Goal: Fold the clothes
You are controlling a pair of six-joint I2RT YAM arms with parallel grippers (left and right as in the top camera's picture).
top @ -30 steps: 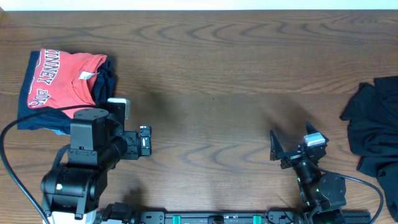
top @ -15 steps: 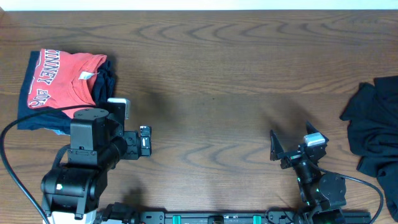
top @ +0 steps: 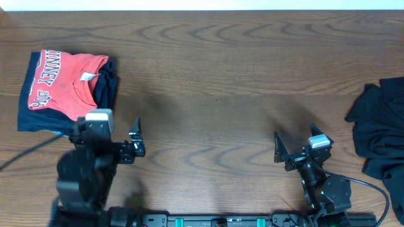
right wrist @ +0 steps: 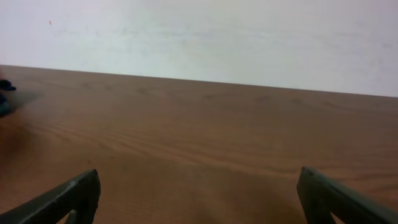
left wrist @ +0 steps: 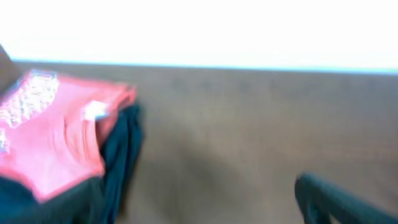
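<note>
1. Standing wide apart, the jaws of the right gripper [top: 298, 144] hold nothing; in the right wrist view its two dark fingertips [right wrist: 68, 199] frame only bare wood.
2. The left gripper [top: 117, 126] is also spread and empty, held high near the front edge of the table [top: 214, 69]. The left wrist view is blurred and shows both fingers.
3. Just behind the left gripper, at the left end of the table, lies the coral-red T-shirt [top: 63, 79], folded, with white lettering on top.
4. The T-shirt rests on a folded navy garment [top: 35, 116], whose edges show along its left, front and right sides.
5. A black garment [top: 382, 126] lies crumpled at the right edge of the table, to the right of the right gripper and apart from it.
</note>
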